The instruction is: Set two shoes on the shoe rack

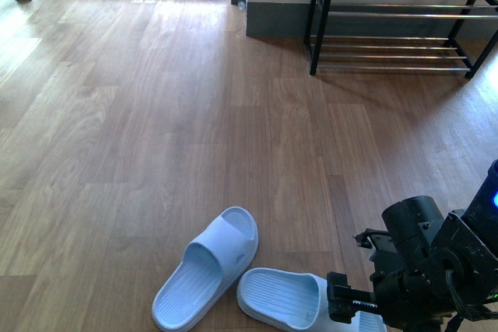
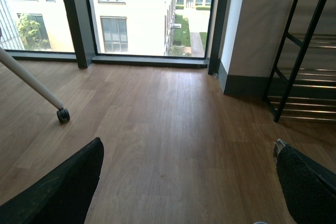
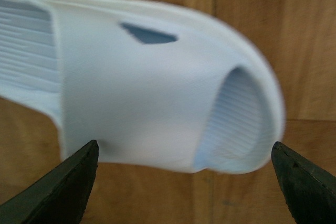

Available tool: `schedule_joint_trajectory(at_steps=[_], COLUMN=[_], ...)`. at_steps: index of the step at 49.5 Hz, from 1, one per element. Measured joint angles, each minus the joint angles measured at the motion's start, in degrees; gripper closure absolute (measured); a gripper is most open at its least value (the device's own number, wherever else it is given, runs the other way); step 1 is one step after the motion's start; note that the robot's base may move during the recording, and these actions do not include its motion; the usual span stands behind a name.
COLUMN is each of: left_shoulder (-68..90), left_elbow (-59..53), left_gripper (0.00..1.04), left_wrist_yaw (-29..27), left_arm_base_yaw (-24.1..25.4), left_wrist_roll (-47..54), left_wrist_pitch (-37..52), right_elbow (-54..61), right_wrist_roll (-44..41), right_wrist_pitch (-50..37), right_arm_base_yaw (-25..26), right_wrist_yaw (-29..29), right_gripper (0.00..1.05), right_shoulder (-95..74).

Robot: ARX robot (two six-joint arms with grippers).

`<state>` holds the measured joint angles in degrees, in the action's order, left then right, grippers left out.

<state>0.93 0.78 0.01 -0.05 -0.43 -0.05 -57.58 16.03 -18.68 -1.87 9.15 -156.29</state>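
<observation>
Two pale-blue slides lie on the wood floor close in front of me: one angled to the left, the other lying crosswise beside it. My right arm hangs over the crosswise slide's strap end. In the right wrist view that slide fills the picture just beyond my open right gripper, whose fingers stand wide on either side without touching it. The shoe rack, black-framed with chrome rods, stands at the far right against the wall. My left gripper is open over bare floor, and the shoe rack is ahead of it.
A grey wall corner stands left of the rack. A big window runs along the far side. A white leg with a small caster stands on the floor in the left wrist view.
</observation>
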Motion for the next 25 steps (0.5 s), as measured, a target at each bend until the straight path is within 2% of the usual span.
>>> schedule_joint_trajectory(at_steps=[5, 16, 25], left_shoulder=[0.00, 0.00, 0.00], left_elbow=[0.00, 0.00, 0.00], left_gripper=[0.09, 0.09, 0.09], left_wrist_yaw=[0.00, 0.00, 0.00], left_arm_base_yaw=[0.00, 0.00, 0.00], left_wrist_roll=[0.00, 0.00, 0.00], left_wrist_pitch=[0.00, 0.00, 0.00], right_elbow=[0.42, 0.44, 0.31], right_wrist_roll=[4.44, 5.42, 5.20], right_wrist_pitch=[-0.63, -0.87, -1.77], right_arm_base_yaw=[1.29, 3.06, 3.39], right_wrist_yaw=[6.05, 5.53, 7.21], right_gripper=[0.09, 0.09, 0.09], right_shoulder=[0.02, 0.11, 0.11])
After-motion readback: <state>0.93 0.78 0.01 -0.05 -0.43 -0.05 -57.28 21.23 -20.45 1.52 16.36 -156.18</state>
